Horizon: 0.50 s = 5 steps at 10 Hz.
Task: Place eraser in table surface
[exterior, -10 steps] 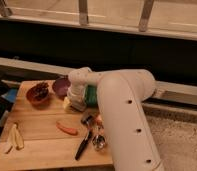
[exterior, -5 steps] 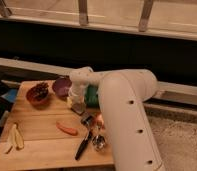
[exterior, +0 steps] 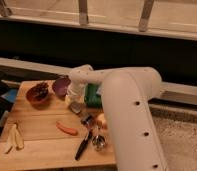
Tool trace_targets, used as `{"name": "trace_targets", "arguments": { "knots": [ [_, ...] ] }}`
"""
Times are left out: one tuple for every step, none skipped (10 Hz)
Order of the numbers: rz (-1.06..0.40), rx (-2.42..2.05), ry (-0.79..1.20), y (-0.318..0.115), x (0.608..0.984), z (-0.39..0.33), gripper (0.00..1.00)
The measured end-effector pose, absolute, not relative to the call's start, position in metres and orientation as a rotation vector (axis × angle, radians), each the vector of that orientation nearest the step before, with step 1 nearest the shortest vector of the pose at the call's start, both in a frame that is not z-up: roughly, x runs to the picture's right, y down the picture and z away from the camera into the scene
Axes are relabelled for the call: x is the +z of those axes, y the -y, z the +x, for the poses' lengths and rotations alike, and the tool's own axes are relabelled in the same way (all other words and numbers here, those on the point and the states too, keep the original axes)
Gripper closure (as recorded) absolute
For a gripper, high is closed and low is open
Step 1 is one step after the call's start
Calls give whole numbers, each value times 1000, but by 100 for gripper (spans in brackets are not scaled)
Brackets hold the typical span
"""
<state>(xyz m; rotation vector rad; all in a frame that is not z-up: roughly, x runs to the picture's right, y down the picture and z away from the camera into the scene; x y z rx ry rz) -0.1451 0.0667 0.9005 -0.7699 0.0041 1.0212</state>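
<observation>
The gripper (exterior: 76,104) hangs low over the table (exterior: 37,142), at 5 o'clock from the purple bowl (exterior: 60,86); I cannot tell its grip, nor make out the eraser at its tip.

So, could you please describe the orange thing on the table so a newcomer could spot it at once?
Start at the wooden table. The gripper hangs over its far half, by the purple bowl and the green tray; the orange thing lies flat just nearer the camera. It is the only orange, tapered piece, unlike the black-handled tool to its right.
</observation>
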Motion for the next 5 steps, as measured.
{"name": "trace_targets", "arguments": {
  "knots": [
    [-749,1021,17,-55,892,-145,100],
    [-723,1014,40,-42,882,-146,100],
    [-702,1009,52,-33,876,-147,100],
    [-677,1001,68,-22,869,-149,100],
    [-656,998,81,-13,862,-149,100]
  ]
}}
